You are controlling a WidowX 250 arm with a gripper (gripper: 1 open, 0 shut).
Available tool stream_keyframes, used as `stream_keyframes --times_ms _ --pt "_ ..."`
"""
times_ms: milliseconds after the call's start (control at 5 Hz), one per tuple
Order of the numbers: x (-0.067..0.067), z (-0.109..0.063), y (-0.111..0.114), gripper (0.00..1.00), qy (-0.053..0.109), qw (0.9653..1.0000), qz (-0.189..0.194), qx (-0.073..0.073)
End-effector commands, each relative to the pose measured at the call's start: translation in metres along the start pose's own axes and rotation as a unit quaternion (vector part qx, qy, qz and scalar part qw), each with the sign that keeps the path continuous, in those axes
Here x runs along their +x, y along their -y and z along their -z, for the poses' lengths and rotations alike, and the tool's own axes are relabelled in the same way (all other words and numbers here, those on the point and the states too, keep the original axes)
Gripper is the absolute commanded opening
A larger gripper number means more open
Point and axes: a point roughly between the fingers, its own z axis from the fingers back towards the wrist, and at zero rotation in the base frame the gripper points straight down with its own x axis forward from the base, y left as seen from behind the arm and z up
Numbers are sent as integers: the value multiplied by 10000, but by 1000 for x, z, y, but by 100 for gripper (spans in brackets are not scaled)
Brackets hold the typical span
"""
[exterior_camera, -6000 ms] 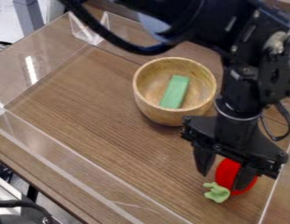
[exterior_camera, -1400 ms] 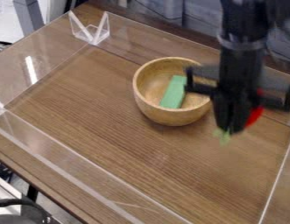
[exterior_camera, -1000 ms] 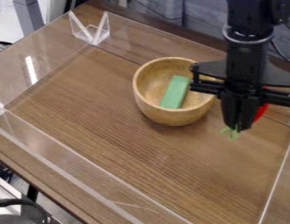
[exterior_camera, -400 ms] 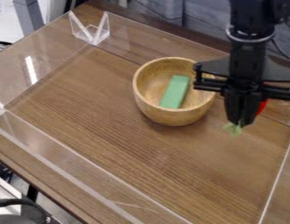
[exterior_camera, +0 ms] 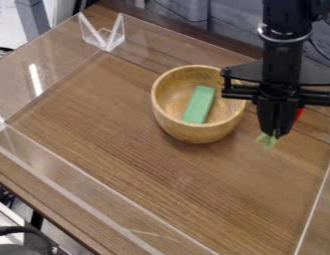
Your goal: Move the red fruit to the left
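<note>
My gripper (exterior_camera: pixel 276 127) points straight down just right of the wooden bowl (exterior_camera: pixel 172 116), shut on the red fruit (exterior_camera: pixel 295 116). Only a sliver of red shows at the right side of the black fingers (exterior_camera: pixel 268 118), and the fruit's light-green leafy stem (exterior_camera: pixel 271 141) hangs out below them. The fruit is held above the table, clear of the surface. A green rectangular block (exterior_camera: pixel 198 104) lies inside the bowl.
The wooden table (exterior_camera: pixel 114 159) is ringed by low clear acrylic walls (exterior_camera: pixel 77 214). A clear angled piece (exterior_camera: pixel 104 33) stands at the back left corner. The right wall runs close beside the gripper.
Since six seconds ago the gripper has lifted the fruit from the front right of the table and carried it back beside the bowl. Over the last second it barely shifted.
</note>
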Motion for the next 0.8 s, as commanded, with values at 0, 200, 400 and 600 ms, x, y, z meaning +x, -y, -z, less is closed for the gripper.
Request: stream_keyframes --times_ms 0,200,400,600 --pt "11 -10 5 0 195 9996 -137 -149" --pt "14 -10 6 0 211 9992 -286 -165" --pt "16 -9 6 0 223 9987 -414 -183" --pt "19 -9 7 0 237 9980 -547 -200"
